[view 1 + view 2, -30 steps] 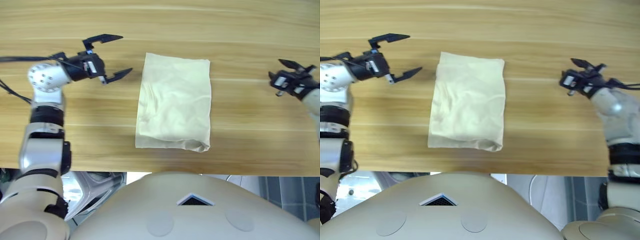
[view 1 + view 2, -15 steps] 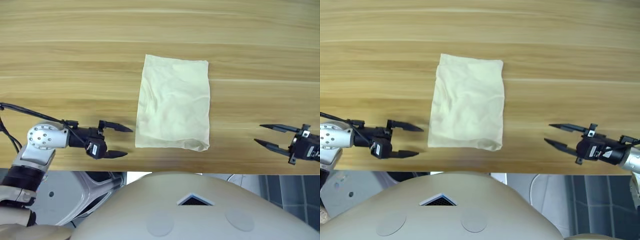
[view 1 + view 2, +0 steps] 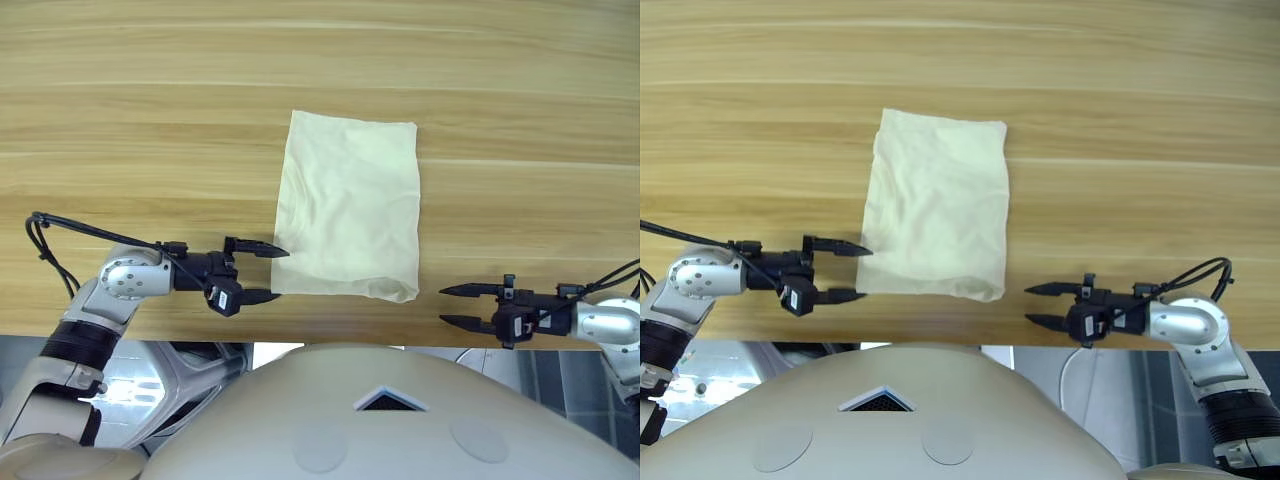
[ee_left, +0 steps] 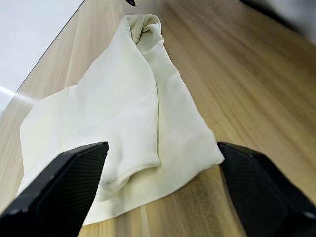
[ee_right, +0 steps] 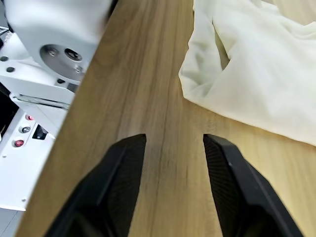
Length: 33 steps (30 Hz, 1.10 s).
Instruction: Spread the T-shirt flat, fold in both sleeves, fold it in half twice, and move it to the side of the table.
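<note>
Apparently the T-shirt [image 3: 347, 205] is lying sleeves-in; my left gripper [image 3: 283, 273] and right gripper [image 3: 442, 305] are hovering wide open, halving and shifting aside remaining.

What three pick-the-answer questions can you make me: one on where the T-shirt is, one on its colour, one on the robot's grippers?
1. Where does the T-shirt lie? A. on the table between the two grippers; B. hanging off the far edge; C. held up in the air.
2. What colour is it? A. red; B. pale yellow; C. blue.
3. How are the left gripper and right gripper? A. both shut; B. both open; C. one open, one shut.
Answers: 1 A, it rests on the wood with a gripper at each side; 2 B, the cloth is pale yellow; 3 B, each gripper's fingers stand apart.
</note>
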Tool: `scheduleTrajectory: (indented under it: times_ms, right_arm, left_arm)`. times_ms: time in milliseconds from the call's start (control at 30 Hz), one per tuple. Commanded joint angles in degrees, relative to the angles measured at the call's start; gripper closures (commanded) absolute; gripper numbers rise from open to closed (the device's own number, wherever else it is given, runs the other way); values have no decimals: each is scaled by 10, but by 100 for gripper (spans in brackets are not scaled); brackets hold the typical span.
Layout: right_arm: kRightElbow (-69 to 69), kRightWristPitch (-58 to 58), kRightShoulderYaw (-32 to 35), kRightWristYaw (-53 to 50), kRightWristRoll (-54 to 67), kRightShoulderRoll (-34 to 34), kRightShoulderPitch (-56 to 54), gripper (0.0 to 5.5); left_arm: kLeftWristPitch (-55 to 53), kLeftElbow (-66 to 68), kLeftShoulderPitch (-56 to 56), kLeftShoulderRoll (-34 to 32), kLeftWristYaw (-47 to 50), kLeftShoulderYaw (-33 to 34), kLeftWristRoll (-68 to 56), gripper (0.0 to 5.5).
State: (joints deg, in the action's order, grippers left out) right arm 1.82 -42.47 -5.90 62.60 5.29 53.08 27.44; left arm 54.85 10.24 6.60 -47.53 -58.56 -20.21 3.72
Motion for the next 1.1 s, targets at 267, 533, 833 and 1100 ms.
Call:
scheduleTrajectory:
  times_ms: [267, 533, 833, 1100]
  right_arm:
    - [20, 69, -23, -67, -86, -8, -58, 212]
    - [-22, 53, -62, -92, -120, -13, -56, 188]
    - [-55, 50, -104, -100, -134, -6, -51, 188]
    - [-52, 52, -112, -116, -134, -2, -60, 280]
  left_arm:
    - [-90, 2, -15, -24, -34, -63, 12, 52]
    - [-45, 47, -37, 1, 10, -75, 51, 11]
    - [-24, 68, -51, 5, 28, -94, 64, 85]
    - [-32, 71, -58, -2, 20, -113, 54, 233]
